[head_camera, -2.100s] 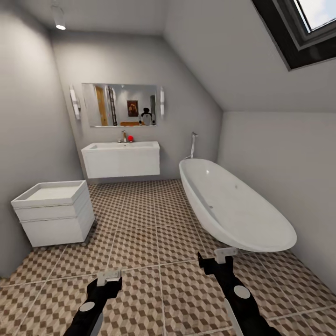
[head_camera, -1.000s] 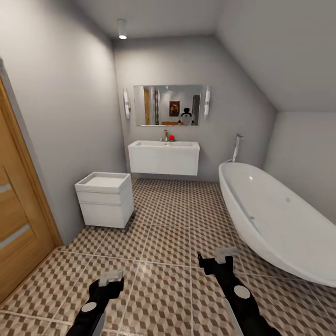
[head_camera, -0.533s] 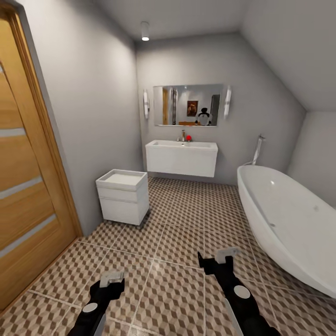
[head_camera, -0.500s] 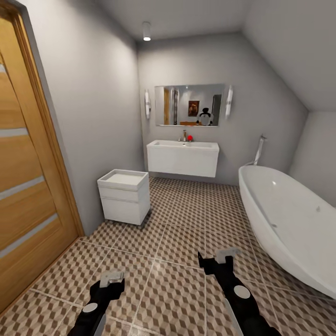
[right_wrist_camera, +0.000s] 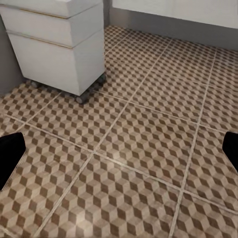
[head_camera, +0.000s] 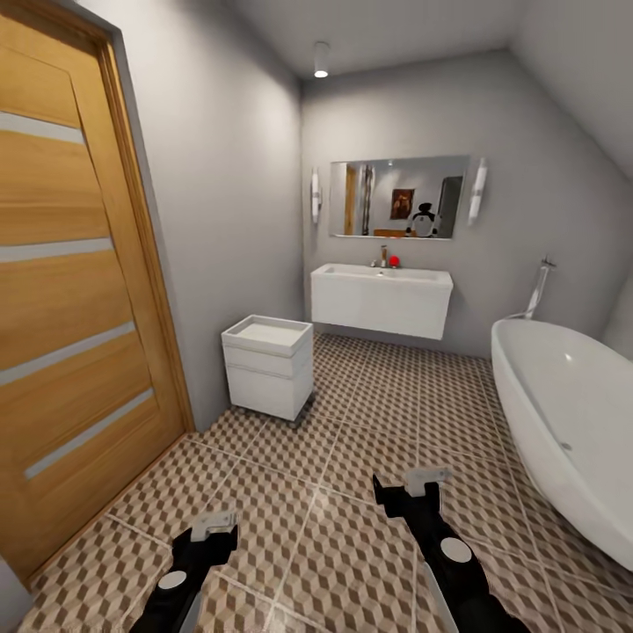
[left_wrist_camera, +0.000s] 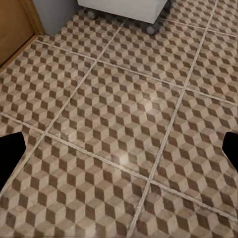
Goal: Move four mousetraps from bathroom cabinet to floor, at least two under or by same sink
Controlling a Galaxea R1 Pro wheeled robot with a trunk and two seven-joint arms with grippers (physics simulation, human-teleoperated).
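Looking into the bathroom, I see the floor (head_camera: 352,457) of cube-patterned tiles running from near me to the far wall, where a white sink (head_camera: 381,299) hangs under a mirror (head_camera: 397,198). A white wheeled unit (head_camera: 267,365) stands by the left wall, past the wooden door (head_camera: 70,308); a bathtub (head_camera: 571,413) fills the right. My left gripper (head_camera: 214,525) and right gripper (head_camera: 425,480) hang above the tiles, fingers spread wide, holding nothing.

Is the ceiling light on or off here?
On. The ceiling light glows bright white at its lower end in the head view, above the mirror.
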